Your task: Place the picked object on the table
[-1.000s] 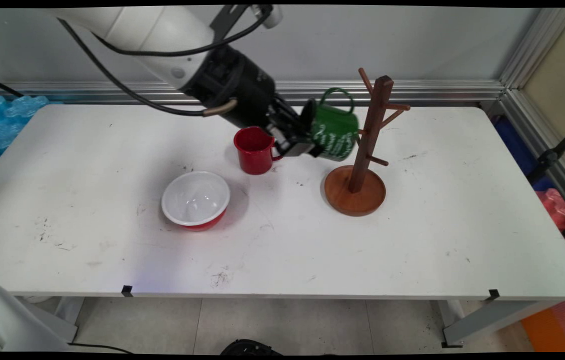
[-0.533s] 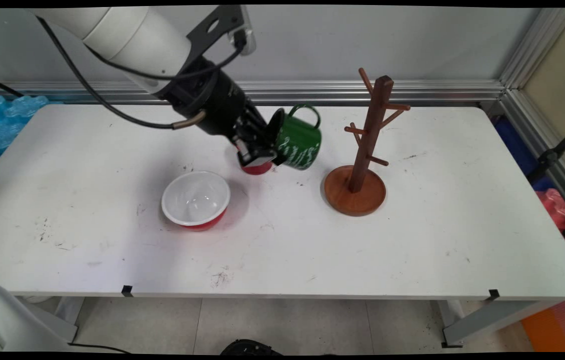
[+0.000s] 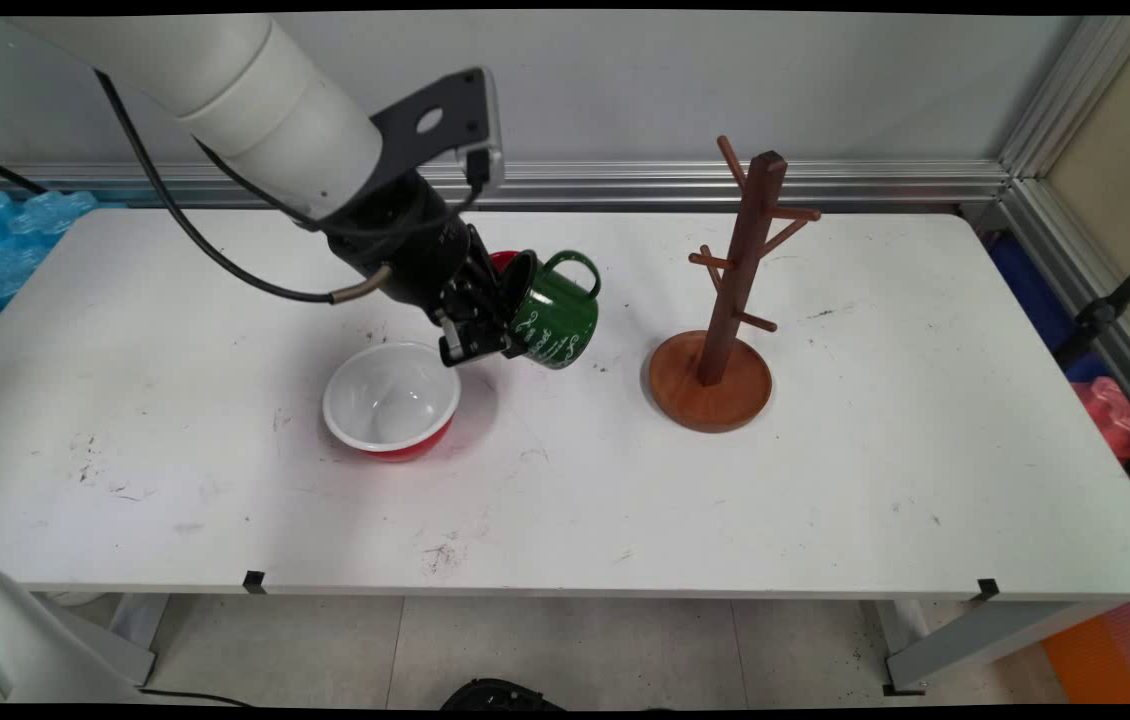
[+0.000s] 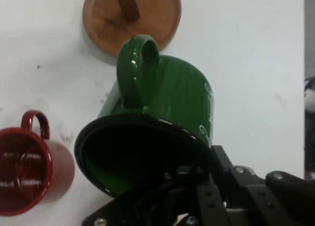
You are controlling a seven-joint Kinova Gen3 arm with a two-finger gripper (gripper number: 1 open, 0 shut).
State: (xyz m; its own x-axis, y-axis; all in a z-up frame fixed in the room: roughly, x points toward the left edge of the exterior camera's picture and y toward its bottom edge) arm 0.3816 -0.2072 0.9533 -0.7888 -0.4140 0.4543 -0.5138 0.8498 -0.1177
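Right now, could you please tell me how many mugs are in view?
2: a green mug held tilted in the gripper above the table, and a red mug standing behind it, mostly hidden in the main view.

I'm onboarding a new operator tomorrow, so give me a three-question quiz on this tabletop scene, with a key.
1. True or false: the gripper holds the green mug by its rim.
2. Which stands nearest the held mug? A) red mug B) wooden mug tree C) red bowl with white inside
3. Fill in: the green mug's handle faces ____ in the main view.

Key: 1 true; 2 A; 3 up, with the mug tipped on its side.
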